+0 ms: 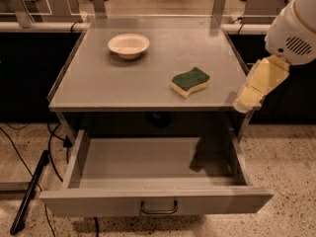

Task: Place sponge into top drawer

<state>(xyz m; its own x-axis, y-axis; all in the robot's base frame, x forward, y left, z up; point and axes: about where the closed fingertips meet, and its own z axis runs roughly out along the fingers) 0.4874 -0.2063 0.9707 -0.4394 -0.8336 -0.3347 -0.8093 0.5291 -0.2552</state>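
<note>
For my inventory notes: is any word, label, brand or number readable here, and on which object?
None readable: no text shows on the sponge, bowl, top drawer, table or the gripper, which hangs beside the table's right edge.

Here's the grey surface (123, 85), flat and matte, seen from the front and a little above. Two things lie on it. Back left sits a cream round bowl (129, 45), upright with its mouth up and a small shadow on its near side. Front right lies the sponge (190, 81), flat, with the dark green layer on top, pale yellow foam showing along its near edge and a wavy outline. Bowl and sponge are well apart, with bare grey between them. The sponge sits near the right front corner, short of the edge. The gripper (246, 101) hangs just off that corner, beside the surface's right edge and apart from the sponge.
</note>
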